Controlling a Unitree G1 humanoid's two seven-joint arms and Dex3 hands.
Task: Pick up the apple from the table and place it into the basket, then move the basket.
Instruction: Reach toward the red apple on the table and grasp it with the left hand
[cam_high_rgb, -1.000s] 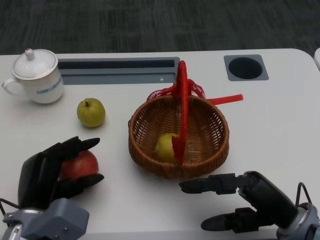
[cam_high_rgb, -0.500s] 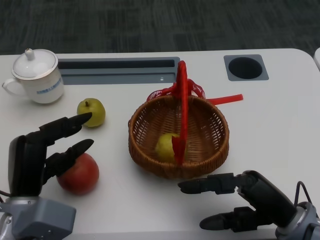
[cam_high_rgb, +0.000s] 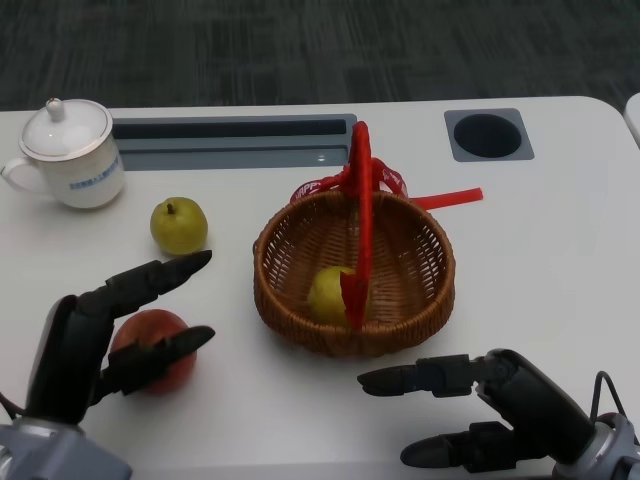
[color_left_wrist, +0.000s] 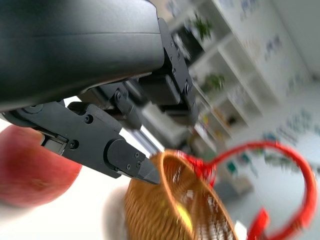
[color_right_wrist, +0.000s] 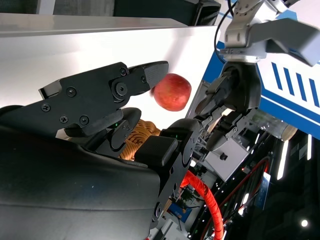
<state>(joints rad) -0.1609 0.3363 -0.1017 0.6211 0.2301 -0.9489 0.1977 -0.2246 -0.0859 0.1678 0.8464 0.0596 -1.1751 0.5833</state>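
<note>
The red apple (cam_high_rgb: 150, 350) lies on the white table (cam_high_rgb: 540, 250) at the front left. My left hand (cam_high_rgb: 85, 335) is over it with fingers spread, one above the apple and one across its front; no firm grip shows. The left wrist view shows the apple (color_left_wrist: 30, 170) behind the black fingers (color_left_wrist: 115, 150), and the basket (color_left_wrist: 175, 210) beyond. The wicker basket (cam_high_rgb: 400, 225) with its upright red handle (cam_high_rgb: 362, 215) stands mid-table and holds a yellow-green fruit (cam_high_rgb: 330, 292). My right hand (cam_high_rgb: 480, 415) hovers open at the front right, just short of the basket. The right wrist view shows the apple (color_right_wrist: 172, 91).
A green pear-like fruit (cam_high_rgb: 179, 225) sits left of the basket. A white lidded cup (cam_high_rgb: 70, 152) stands at the back left. A grey slot (cam_high_rgb: 230, 142) and a round recess (cam_high_rgb: 487, 135) are set in the table's far side.
One second ago my left hand gripped the apple. It then let go and lifted its fingers; now they have come back down around the apple. The right hand barely moved.
</note>
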